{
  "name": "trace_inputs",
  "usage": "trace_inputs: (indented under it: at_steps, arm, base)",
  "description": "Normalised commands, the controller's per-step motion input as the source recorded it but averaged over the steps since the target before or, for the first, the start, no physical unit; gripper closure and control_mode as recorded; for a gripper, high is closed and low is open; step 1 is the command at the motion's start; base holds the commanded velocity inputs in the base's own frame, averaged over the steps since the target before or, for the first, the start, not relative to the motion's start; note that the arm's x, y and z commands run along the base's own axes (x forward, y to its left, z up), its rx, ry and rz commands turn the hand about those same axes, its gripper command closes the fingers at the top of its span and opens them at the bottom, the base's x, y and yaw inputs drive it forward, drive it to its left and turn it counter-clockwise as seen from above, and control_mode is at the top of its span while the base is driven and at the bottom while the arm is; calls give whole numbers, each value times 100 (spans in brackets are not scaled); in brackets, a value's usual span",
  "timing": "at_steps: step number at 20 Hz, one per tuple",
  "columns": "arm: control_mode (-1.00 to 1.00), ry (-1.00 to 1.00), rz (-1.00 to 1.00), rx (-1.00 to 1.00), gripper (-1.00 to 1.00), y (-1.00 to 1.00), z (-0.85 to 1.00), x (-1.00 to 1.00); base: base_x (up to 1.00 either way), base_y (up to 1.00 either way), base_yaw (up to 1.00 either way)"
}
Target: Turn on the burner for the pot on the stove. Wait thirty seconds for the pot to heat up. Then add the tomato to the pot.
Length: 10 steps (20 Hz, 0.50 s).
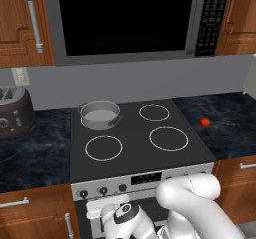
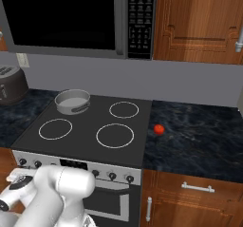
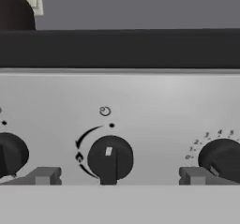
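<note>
The grey pot (image 1: 100, 114) (image 2: 72, 100) sits on the back left ring of the black stove (image 1: 132, 133) (image 2: 85, 121). A red tomato (image 1: 205, 122) (image 2: 159, 129) lies on the dark counter just right of the cooktop. In the hand view my gripper (image 3: 119, 176) is open and faces the silver front panel. Its fingertips (image 3: 44, 175) stand wide on either side of a black knob (image 3: 110, 158) without touching it. Two more knobs (image 3: 9, 153) (image 3: 222, 158) sit at the left and right edges. My hand (image 1: 107, 210) (image 2: 14, 178) is low in front of the panel's left knobs.
A black microwave (image 1: 125, 18) (image 2: 71, 17) hangs over the stove. A dark toaster (image 1: 15, 110) (image 2: 12, 83) stands on the left counter. Wooden cabinets flank the oven below and the microwave above. The right counter (image 2: 199, 136) holds just the tomato.
</note>
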Motion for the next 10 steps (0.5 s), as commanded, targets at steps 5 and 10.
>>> trace_inputs:
  at_steps: [5,10]
  arm:
    - [-100,0,0,1,-100,0,-5,32]
    - [-100,0,0,2,-100,0,-29,12]
  base:
    - [0,0,0]
    - [0,0,0]
